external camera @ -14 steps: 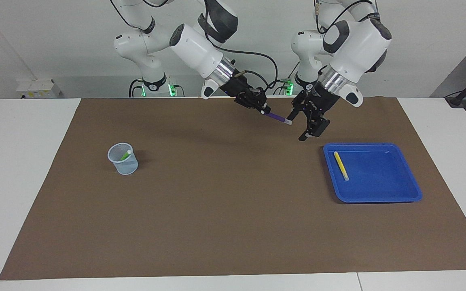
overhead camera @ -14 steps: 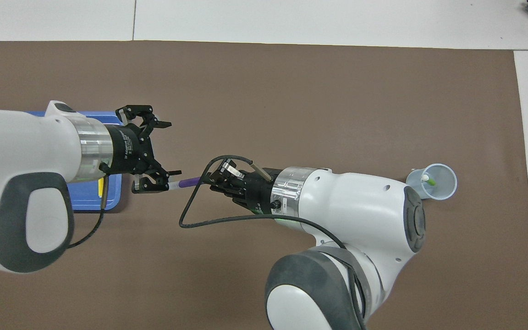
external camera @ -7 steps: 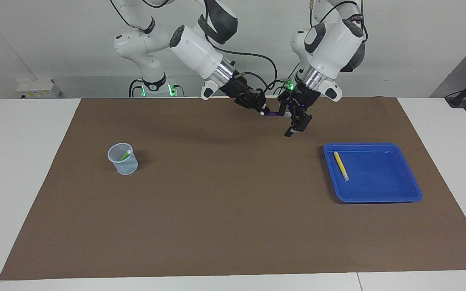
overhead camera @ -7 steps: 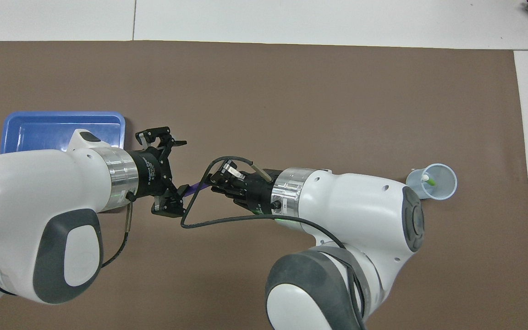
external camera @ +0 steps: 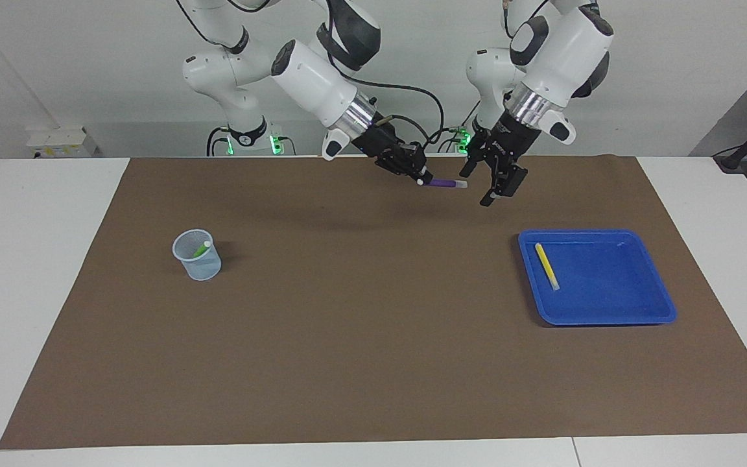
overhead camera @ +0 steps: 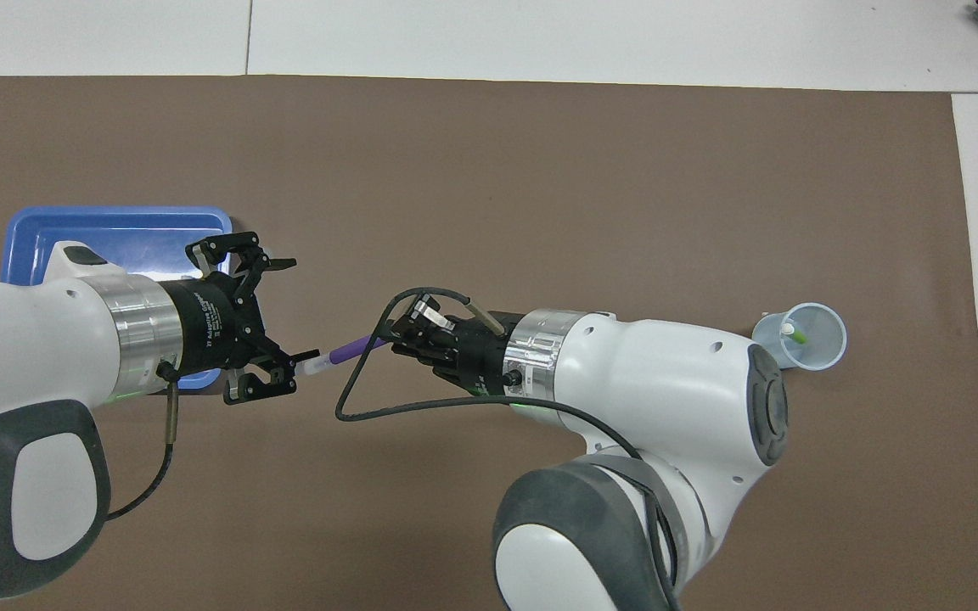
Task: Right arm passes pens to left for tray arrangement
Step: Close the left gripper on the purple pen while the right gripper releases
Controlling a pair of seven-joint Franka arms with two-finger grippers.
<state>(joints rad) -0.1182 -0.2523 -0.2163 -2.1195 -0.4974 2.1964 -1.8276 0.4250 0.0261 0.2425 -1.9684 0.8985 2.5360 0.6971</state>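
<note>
My right gripper (external camera: 421, 178) is shut on the purple pen (external camera: 442, 183), held level in the air over the mat, pale end toward the left arm. My left gripper (external camera: 475, 187) hangs open just off that pale end, which lies by one fingertip rather than between the two. In the overhead view the purple pen (overhead camera: 351, 348) sticks out of the right gripper (overhead camera: 394, 337) toward the open left gripper (overhead camera: 300, 310). The yellow pen (external camera: 547, 266) lies in the blue tray (external camera: 607, 280). The left arm covers part of the tray (overhead camera: 115, 231) from above.
A pale mesh cup (external camera: 197, 258) stands toward the right arm's end of the brown mat, with the green pen (external camera: 201, 248) leaning in it. From above the cup (overhead camera: 803, 350) and green pen (overhead camera: 795, 334) show beside the right arm.
The left gripper closed in on the pen's pale end, then drew back a little toward the tray end and turned its wrist. The right gripper stayed still and kept hold of the pen.
</note>
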